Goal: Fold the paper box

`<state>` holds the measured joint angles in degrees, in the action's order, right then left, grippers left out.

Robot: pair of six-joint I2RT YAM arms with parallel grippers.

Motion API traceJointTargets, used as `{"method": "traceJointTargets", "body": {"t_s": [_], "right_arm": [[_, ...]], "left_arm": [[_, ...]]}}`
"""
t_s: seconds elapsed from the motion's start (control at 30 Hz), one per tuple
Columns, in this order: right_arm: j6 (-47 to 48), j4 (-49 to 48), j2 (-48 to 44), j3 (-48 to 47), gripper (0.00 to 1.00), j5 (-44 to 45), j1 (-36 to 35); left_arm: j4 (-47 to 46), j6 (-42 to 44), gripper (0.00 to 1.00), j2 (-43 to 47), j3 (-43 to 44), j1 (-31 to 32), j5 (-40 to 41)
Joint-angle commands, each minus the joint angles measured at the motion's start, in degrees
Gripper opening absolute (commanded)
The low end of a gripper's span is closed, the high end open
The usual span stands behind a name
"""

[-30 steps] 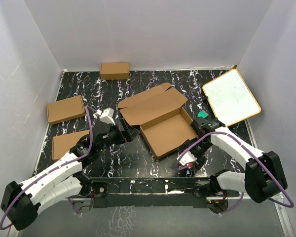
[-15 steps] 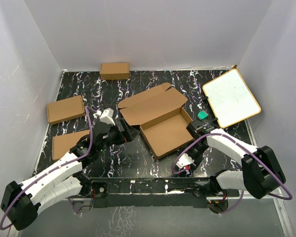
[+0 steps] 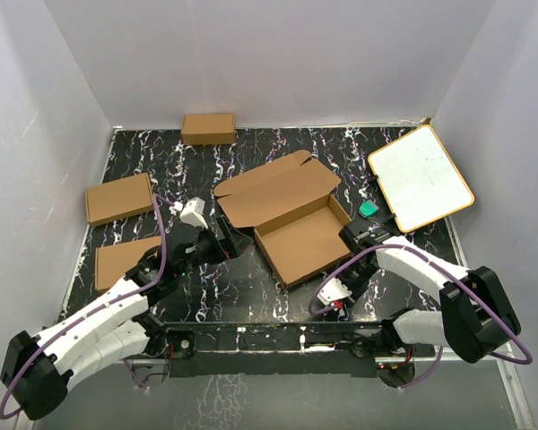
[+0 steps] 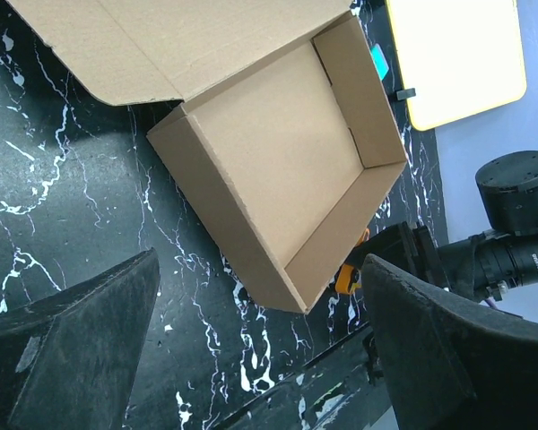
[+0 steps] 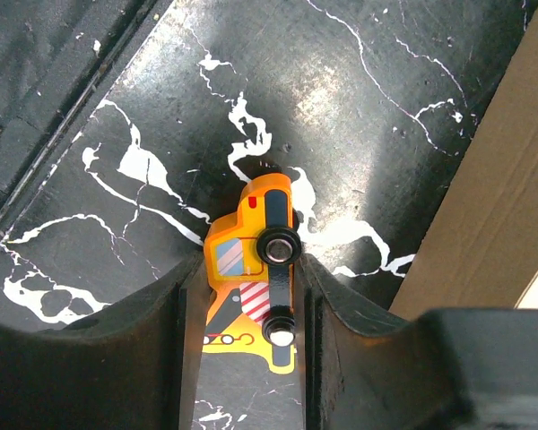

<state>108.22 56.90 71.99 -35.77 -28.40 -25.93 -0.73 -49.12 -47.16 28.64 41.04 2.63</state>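
Observation:
The paper box (image 3: 305,242) stands in the middle of the table as a shallow brown tray, with its lid (image 3: 278,191) lying open behind it. The left wrist view shows the box (image 4: 287,161) empty inside. Left of it, my left gripper (image 3: 230,240) hangs open over the table, both fingers (image 4: 81,331) wide apart and holding nothing. By the box's near right wall (image 5: 484,206), my right gripper (image 3: 337,300) points down at the table. Its fingers (image 5: 184,305) press both sides of a yellow toy truck (image 5: 247,224) lying on its side. The truck (image 4: 345,278) shows past the box corner.
Smaller closed cardboard boxes lie at the back (image 3: 208,128) and along the left side (image 3: 118,198) (image 3: 125,260). A white board with a tan rim (image 3: 420,176) leans at the right, with a small green item (image 3: 368,209) beside it. The table's front rail (image 3: 269,331) runs just below the truck.
The right gripper has shifted slightly left towards the near edge and its fingers have closed in on the toy truck. The left arm has barely moved.

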Motion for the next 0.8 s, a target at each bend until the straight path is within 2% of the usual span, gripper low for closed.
{"method": "traceJointTargets", "body": {"t_s": [0.0, 0.37, 0.57, 0.77], "right_arm": [[-3.9, -0.2, -1.9, -0.1, 0.32, -3.0, -0.5], [-16.5, 9.5, -5.2, -5.8, 0.16, -15.4, -0.5], [-28.6, 9.9, -7.9, -14.1, 0.16, -19.6, -0.5], [-39.8, 6.6, -4.8, -25.2, 0.18, -18.7, -0.4]], "left_arm": [[0.5, -0.4, 0.92, 1.6, -0.4, 0.0, 0.8], [-0.9, -0.6, 0.92, 0.8, -1.0, 0.0, 0.5], [-0.7, -0.4, 0.92, 0.3, -0.6, 0.0, 0.8], [-1.1, -0.7, 0.92, 0.2, -0.8, 0.0, 0.8]]}}
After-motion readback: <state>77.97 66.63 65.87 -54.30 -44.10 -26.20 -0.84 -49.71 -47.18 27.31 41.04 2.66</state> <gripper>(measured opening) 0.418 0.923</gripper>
